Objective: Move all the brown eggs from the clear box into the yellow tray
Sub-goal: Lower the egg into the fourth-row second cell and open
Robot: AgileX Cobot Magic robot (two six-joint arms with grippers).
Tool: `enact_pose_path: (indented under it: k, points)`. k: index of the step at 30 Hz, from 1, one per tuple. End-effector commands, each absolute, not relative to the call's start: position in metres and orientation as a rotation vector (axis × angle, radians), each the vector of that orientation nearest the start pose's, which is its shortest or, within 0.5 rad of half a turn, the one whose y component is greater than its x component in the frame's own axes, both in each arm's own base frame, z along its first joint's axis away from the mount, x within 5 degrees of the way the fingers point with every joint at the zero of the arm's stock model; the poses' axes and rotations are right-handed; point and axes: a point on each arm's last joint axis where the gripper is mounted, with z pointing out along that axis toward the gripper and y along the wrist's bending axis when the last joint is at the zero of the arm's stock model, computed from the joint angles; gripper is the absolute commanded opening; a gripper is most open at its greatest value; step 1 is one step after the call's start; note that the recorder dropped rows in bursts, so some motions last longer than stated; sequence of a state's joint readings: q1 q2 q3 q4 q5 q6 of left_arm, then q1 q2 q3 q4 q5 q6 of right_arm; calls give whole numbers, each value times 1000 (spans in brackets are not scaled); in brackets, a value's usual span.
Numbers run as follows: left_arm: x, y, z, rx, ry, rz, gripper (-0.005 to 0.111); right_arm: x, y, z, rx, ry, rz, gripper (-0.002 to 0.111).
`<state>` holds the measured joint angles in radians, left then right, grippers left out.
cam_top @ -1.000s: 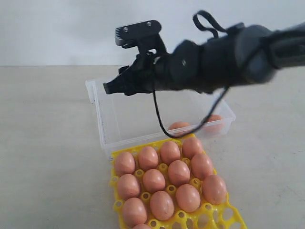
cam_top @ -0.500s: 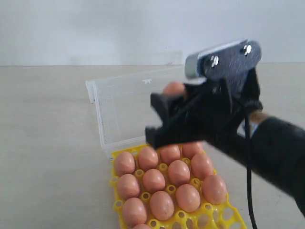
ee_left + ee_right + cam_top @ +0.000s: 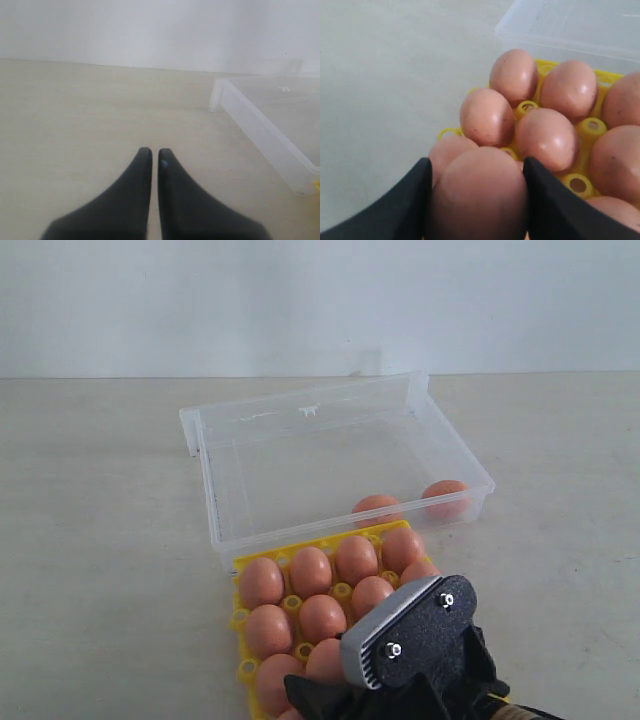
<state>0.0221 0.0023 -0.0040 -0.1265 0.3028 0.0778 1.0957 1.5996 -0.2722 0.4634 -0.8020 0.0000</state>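
My right gripper [image 3: 476, 162] is shut on a brown egg [image 3: 477, 200], its two black fingers pressed against the egg's sides, low over the near end of the yellow tray [image 3: 240, 618]. Several brown eggs [image 3: 311, 570] fill the tray's cups. Two more brown eggs [image 3: 376, 508] [image 3: 445, 496] lie in the clear box [image 3: 300, 420] by its near right wall. In the exterior view the right wrist's camera mount [image 3: 415, 645] hides the tray's near right part. Away from the tray, my left gripper [image 3: 151, 152] hangs shut and empty over bare table, beside a corner of the clear box [image 3: 250, 120].
The box stands directly behind the tray, almost touching it. Pale beige tabletop [image 3: 100, 540] spreads on both sides, and a white wall [image 3: 300, 300] closes off the back. The left arm does not show in the exterior view.
The right arm has swung from above the clear box toward the front and come down over the tray's near end, carrying the egg. The eggs in the box and tray have stayed put.
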Motion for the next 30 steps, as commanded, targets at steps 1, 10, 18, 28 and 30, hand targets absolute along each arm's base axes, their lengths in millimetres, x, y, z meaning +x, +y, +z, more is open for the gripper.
enact_pose_path:
  k: [1,10,18,28,30]
  points:
    - [55,-2,187,-25,1773,-45,4,126,188,131,-567,2021,589,0]
    - [55,-2,187,-25,1773,-45,4,115,193,131,-584,2028,608,0]
    - [55,-2,187,-25,1773,-45,4,113,189,126,-626,2058,490,0]
    - [55,-2,187,-25,1773,-45,4,112,189,124,-696,2055,453,0]
    - [55,-2,187,-25,1773,-45,4,112,189,124,-704,2052,448,1]
